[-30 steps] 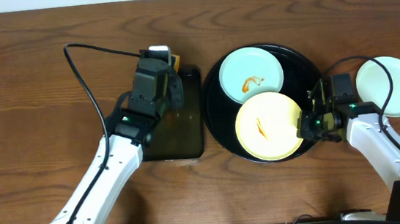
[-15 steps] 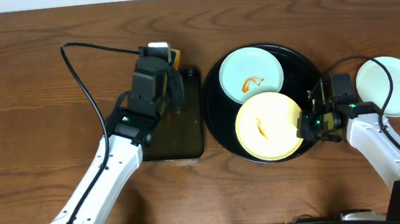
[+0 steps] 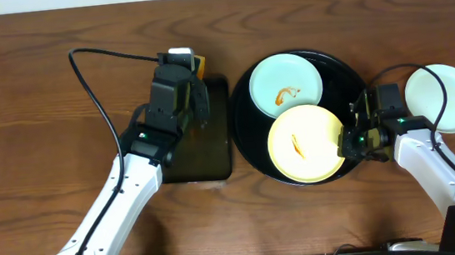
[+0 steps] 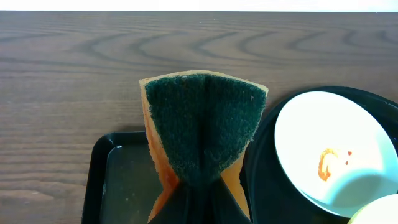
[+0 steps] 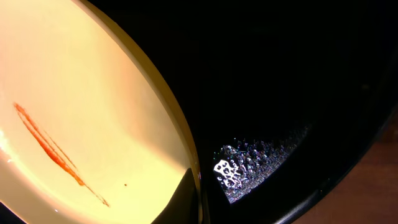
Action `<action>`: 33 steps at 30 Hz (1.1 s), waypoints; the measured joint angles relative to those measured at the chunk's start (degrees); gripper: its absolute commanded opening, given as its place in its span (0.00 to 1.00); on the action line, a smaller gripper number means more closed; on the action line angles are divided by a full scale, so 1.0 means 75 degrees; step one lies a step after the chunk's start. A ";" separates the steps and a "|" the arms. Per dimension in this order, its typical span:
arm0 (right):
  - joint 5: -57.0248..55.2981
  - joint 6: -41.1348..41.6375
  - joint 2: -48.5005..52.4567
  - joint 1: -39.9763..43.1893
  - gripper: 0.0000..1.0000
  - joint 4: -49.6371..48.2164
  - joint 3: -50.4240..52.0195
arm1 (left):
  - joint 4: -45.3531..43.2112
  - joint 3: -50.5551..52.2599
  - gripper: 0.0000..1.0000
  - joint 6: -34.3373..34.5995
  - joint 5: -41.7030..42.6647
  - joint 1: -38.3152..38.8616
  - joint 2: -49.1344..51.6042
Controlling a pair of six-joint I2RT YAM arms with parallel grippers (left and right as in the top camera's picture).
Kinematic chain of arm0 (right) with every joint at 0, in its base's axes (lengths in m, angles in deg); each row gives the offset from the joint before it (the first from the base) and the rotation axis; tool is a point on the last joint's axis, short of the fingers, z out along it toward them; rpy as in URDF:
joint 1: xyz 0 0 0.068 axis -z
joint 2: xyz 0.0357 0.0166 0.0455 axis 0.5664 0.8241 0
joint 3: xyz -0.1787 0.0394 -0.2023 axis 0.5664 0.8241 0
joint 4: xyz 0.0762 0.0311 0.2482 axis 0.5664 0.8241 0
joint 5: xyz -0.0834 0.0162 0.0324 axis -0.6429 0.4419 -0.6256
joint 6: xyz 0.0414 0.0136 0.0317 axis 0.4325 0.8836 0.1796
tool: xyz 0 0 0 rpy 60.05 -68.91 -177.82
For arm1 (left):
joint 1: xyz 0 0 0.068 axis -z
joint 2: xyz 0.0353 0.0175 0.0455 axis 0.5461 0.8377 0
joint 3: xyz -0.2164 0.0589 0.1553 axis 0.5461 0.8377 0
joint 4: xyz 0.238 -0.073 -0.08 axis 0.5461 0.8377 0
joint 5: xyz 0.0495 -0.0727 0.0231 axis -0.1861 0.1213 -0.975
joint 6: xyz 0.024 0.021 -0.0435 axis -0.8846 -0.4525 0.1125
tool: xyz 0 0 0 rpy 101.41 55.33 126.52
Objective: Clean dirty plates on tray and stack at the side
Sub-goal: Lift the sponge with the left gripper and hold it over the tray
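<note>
The black tray (image 3: 344,74) holds a mint-green plate (image 3: 285,81) with an orange squiggle and a yellow plate (image 3: 306,144) with an orange streak. A second mint-green plate (image 3: 443,99) lies on the wood at the right. My right gripper (image 3: 345,144) is shut on the yellow plate's right rim (image 5: 180,134), over the tray (image 5: 298,74). My left gripper (image 3: 193,89) is shut on a green-and-tan sponge (image 4: 202,127), held above the basin. The marked mint plate (image 4: 333,152) also shows in the left wrist view.
A rectangular black basin (image 3: 214,158) with liquid (image 4: 127,180) sits left of the tray. Cables run over the table by both arms. Brown wood tabletop (image 3: 34,121) surrounds everything.
My left gripper with the sponge has shifted slightly towards the back of the basin. The right arm and the plates have not moved.
</note>
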 measured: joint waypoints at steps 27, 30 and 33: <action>0.0000 -0.0003 0.0000 0.0000 0.01 -0.0009 0.0000 | 0.0682 0.0000 0.07 0.1897 0.0595 0.0000 0.1836; 0.0000 -0.0003 0.0000 0.0000 0.01 -0.0009 0.0000 | 0.0667 0.0000 0.08 0.1964 0.0746 0.0000 0.1833; 0.0000 0.0000 0.0000 0.0000 0.01 -0.0009 0.0000 | 0.0670 0.0000 0.08 0.2011 0.0883 0.0000 0.1833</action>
